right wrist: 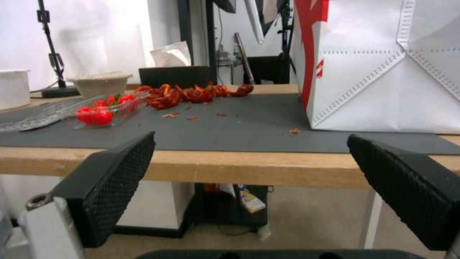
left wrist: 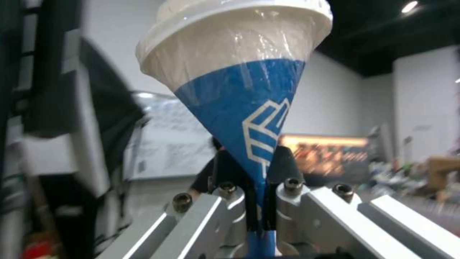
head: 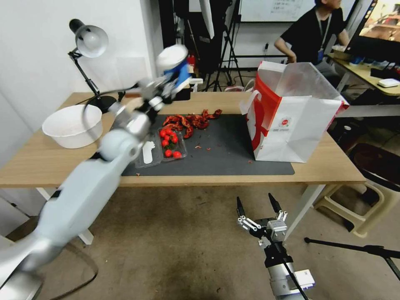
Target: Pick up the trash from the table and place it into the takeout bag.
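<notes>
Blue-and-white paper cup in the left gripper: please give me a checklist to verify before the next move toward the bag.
1. Grip: left gripper is shut on the squashed base of the blue-and-white paper cup: ok.
2. Lid: white lid sits on the cup: ok.
3. Height: cup is lifted above the table: ok.
4. Takeout bag: upright on the mat with its mouth open: ok.
5. Cup over the bag mouth: it is left of the bag: not ok.
6. Right gripper: open, low before the table edge, away from the bag: ok.
</notes>
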